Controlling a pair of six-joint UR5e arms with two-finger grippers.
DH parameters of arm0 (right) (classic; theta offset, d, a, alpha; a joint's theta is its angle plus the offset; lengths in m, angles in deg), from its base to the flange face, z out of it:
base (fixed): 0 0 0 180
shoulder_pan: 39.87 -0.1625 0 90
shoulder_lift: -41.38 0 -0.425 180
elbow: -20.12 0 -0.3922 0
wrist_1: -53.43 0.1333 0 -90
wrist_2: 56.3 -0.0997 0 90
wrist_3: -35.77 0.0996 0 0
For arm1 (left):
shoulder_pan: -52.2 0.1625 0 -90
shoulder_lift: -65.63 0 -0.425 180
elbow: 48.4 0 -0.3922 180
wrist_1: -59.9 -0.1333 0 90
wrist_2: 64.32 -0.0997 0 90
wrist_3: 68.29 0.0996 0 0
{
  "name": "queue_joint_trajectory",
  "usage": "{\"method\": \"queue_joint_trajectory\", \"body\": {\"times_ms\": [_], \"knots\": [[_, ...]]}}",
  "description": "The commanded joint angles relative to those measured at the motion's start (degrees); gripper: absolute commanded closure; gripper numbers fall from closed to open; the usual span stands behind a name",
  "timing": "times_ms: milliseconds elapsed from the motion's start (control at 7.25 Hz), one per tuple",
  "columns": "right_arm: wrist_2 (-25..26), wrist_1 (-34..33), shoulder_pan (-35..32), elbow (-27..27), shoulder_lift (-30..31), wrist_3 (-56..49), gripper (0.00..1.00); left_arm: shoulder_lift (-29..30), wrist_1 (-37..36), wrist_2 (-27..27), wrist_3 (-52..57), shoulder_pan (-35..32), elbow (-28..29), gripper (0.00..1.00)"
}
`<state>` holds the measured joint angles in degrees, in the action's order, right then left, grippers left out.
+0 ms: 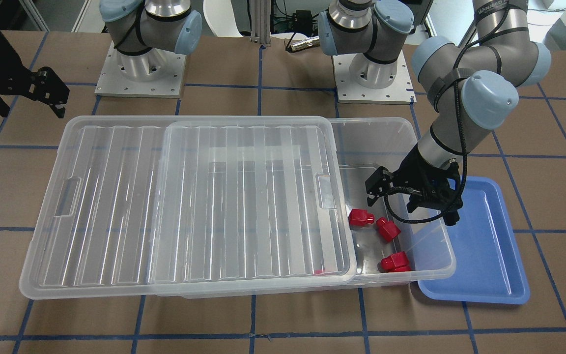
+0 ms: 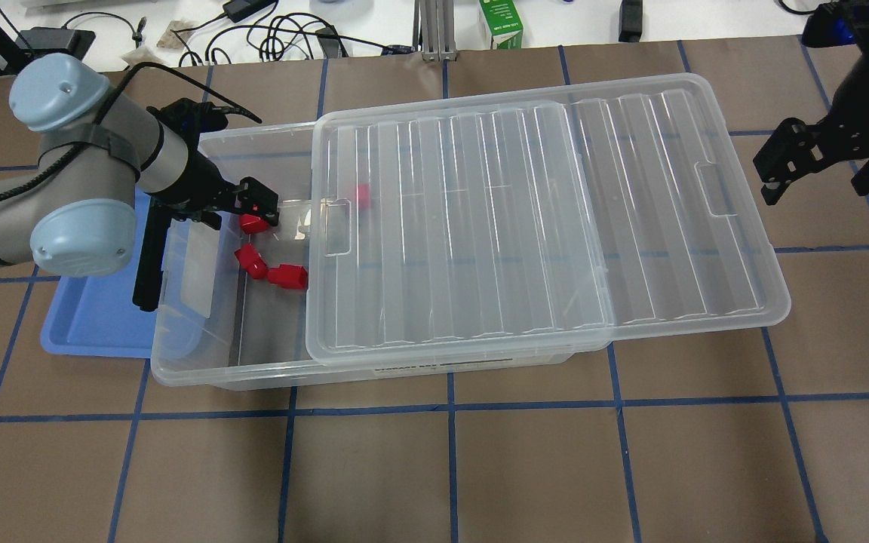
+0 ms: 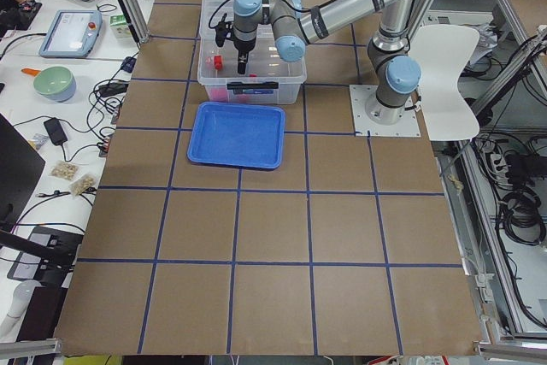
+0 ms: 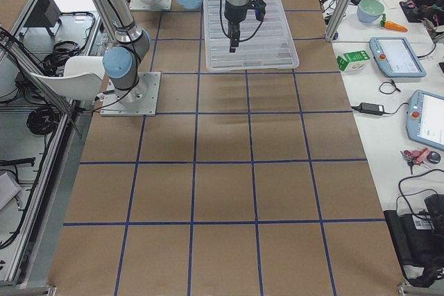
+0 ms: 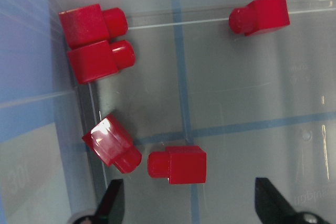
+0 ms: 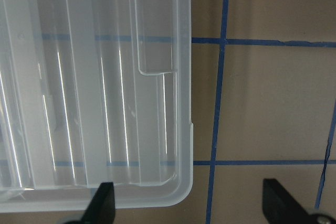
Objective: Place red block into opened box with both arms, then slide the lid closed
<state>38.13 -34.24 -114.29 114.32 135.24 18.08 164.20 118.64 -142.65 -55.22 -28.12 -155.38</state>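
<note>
The see-through box [image 2: 201, 375] lies across the table, uncovered at the robot's left end. The ribbed clear lid [image 2: 540, 219] rests on top, slid toward the robot's right and overhanging that end. Four red blocks [image 1: 360, 217] [image 1: 387, 228] [image 1: 395, 262] lie on the bare box floor, and one more [image 2: 361, 194] shows through the lid. My left gripper [image 2: 257, 207] hangs open over the uncovered end, holding nothing. In the left wrist view a red block [image 5: 178, 163] lies just ahead of its fingertips [image 5: 113, 203]. My right gripper [image 2: 781, 170] is open, beside the lid's far short end [image 6: 157, 35], apart from it.
A shallow blue tray [image 1: 489, 246] sits against the box's uncovered end, on the robot's left. Brown table with blue tape lines surrounds the box. Both arm bases [image 1: 140, 69] stand behind it. Cables and a green carton [image 2: 500, 23] lie along the far table edge.
</note>
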Motion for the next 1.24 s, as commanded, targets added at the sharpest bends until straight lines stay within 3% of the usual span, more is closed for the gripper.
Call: {"method": "queue_joint_trajectory", "body": {"times_ms": [0,276,414,690,1103], "knots": [[1.71,-0.83,0.06,-0.07,-0.18,-0.68,0.00,-1.62,12.11,-2.85,-0.06,-0.36,10.15,0.00],[1.81,-3.88,0.67,-0.42,-2.01,-3.22,0.00,-3.73,20.07,-7.33,-0.15,-2.54,13.63,0.00],[1.81,-7.30,1.72,-0.51,-4.55,-5.32,0.00,-4.52,20.88,-13.02,-0.15,-5.69,15.20,0.00],[1.46,-10.14,4.53,-0.69,-7.55,-6.57,0.00,-3.75,29.63,-12.64,-0.67,-5.46,23.00,0.00],[1.29,-14.36,4.63,-0.07,-12.30,-7.97,0.00,-4.09,30.81,-9.21,-3.31,-3.01,23.48,0.00]]}}
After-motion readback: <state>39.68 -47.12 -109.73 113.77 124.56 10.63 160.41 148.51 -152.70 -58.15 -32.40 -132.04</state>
